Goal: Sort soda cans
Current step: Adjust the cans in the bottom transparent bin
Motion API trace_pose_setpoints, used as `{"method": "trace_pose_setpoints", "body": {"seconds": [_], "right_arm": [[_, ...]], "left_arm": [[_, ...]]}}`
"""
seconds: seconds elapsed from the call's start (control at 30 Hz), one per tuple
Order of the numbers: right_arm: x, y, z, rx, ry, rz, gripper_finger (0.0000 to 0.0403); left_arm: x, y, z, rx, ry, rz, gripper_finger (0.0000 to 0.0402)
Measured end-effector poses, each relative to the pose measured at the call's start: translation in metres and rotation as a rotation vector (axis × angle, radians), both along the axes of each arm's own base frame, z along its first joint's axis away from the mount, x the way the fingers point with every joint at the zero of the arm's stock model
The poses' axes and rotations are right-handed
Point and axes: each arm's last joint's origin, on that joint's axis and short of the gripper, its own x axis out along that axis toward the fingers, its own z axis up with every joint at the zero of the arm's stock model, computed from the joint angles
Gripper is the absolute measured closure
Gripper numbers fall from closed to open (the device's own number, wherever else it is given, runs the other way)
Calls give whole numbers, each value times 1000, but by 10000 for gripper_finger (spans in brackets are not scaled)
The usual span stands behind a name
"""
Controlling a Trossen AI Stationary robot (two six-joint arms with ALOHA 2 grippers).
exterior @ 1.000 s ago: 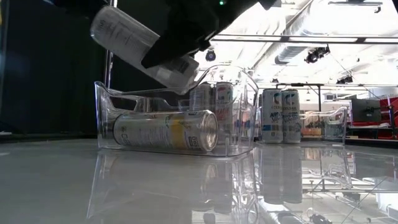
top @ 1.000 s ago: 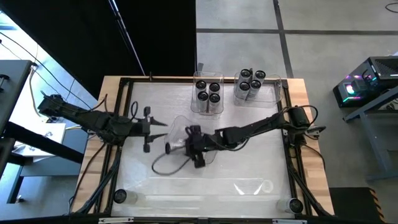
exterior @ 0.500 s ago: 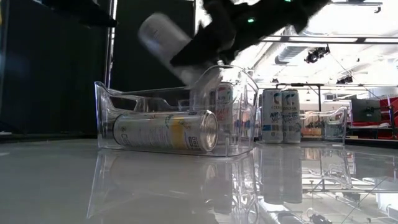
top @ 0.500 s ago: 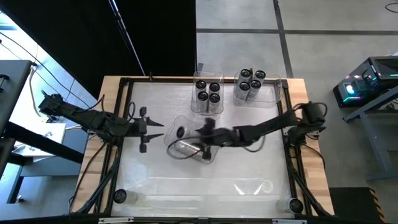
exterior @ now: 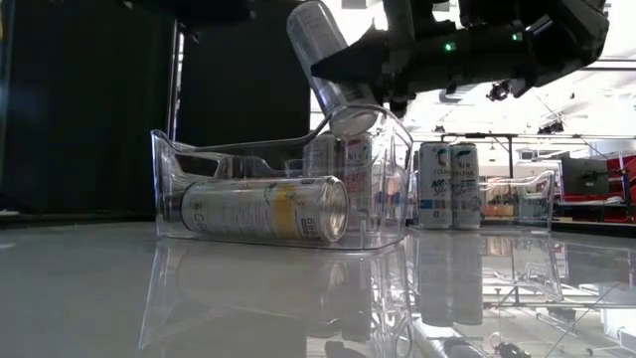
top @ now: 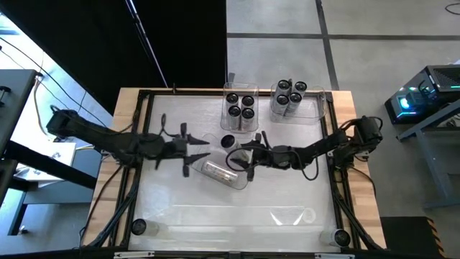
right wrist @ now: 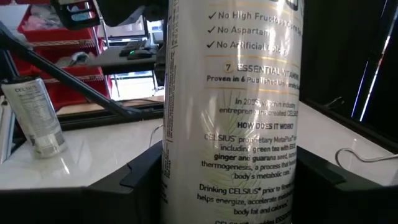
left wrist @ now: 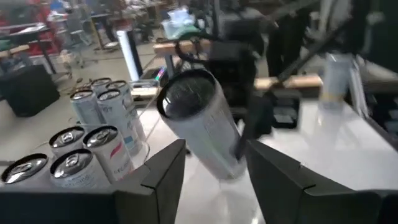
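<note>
Holding a tilted can (exterior: 331,68) mid-frame, your right gripper (top: 243,154) hangs above the near tray (exterior: 397,169). Left gripper (top: 188,147), jaws wide and empty, sits close: risk of collision, or the can clipping the tray wall and slipping.

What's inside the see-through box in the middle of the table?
One soda can lies on its side inside the middle tray. The right gripper holds another can tilted above the tray, not inside. Cans seen through its wall stand in a farther tray.
</note>
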Motion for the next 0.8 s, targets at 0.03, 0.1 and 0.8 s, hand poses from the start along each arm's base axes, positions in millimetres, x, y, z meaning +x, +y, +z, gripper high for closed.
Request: {"method": "trace_pose_setpoints", "body": {"seconds": [0.03,0.1,0.8], "right_arm": [[-1,0,-1,1,1,-1,169],[-1,0,0,1,-6,0,169],[0,0,1,-13,-16,18,156]], "left_arm": [[7,2,-3,-20,-12,17,228],[17,6,-8,-36,-21,46,206],[76,22,-47,-130,-187,-55,65]]}}
